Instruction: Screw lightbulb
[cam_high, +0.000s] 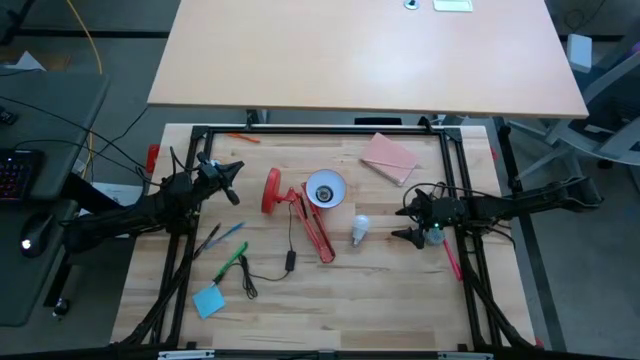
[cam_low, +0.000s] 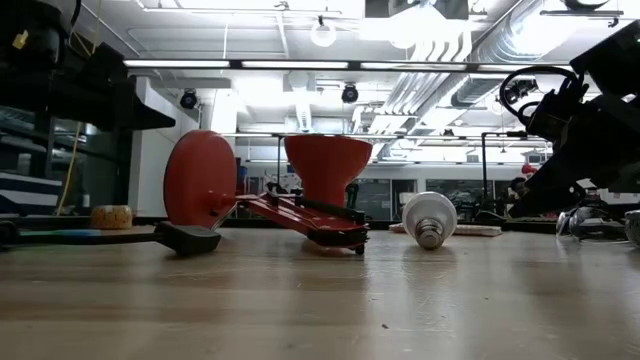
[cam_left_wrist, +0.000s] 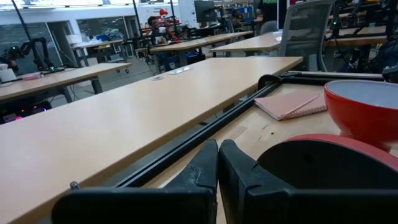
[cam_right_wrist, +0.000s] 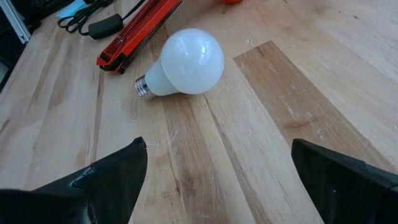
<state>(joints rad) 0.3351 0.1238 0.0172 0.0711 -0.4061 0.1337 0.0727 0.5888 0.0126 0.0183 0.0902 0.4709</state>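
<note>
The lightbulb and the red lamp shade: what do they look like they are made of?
The lightbulb, lying on its side on the wooden table: a matte white globe, frosted glass or plastic, which cannot be told, on a silvery ribbed screw base that looks like metal. The red lamp shade: smooth glossy red outside, white inside; painted metal or plastic, either is possible.

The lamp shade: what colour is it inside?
White inside the red shade; the high view shows it best.
</note>
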